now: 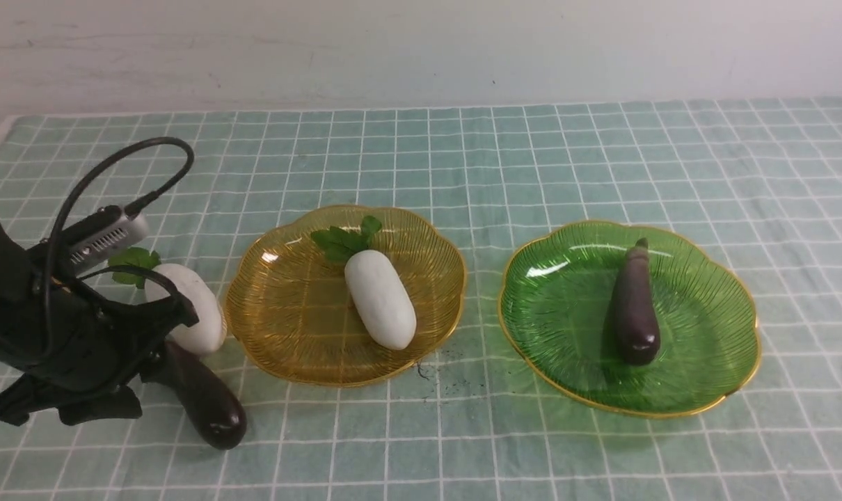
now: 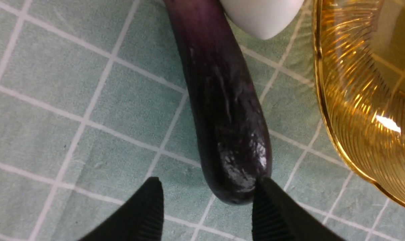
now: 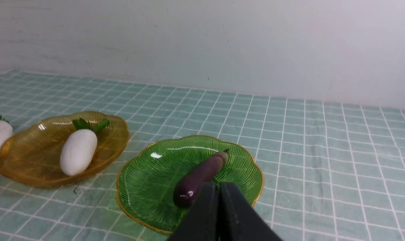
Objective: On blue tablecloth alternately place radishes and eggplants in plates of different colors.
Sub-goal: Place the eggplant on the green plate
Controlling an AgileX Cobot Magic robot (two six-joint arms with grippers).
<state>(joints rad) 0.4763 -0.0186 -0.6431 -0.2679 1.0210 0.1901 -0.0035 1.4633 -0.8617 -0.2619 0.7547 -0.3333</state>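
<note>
Beside the amber plate [image 1: 344, 369], on the cloth: loose eggplant [image 1: 209, 407] | left pincer [image 2: 206, 201] parted, nothing gripped; right pincer [image 3: 219, 214] closed, empty | handling: probably light, firm, slick-skinned; take it mid-body, across its length, clear of the touching radish [image 1: 193, 306]

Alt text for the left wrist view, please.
A dark purple eggplant lies on the grid-lined tablecloth, beyond the open left claw. Part of a white radish and an amber plate's gold rim show at the picture's edges.
</note>
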